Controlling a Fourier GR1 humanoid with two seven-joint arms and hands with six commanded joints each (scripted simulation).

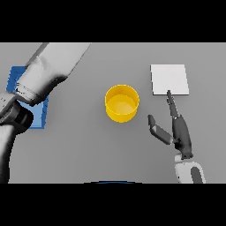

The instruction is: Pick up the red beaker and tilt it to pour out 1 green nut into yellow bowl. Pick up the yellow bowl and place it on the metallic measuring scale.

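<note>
The yellow bowl [122, 103] stands upright in the middle of the table, and I see only yellow inside it. The pale square measuring scale [170, 79] lies flat to its right, farther back. My right hand [182, 132] rests right of the bowl and apart from it, open. Its straight fingers [172, 103] point at the scale's near edge, and its thumb [158, 129] is spread toward the bowl. My left arm [46, 73] rises from the lower left to the top edge, where its hand is cut off from view. No red beaker or green nut shows.
A blue tray [37, 112] lies at the left, mostly covered by my left arm. The grey table [97, 150] fills the rest of the view.
</note>
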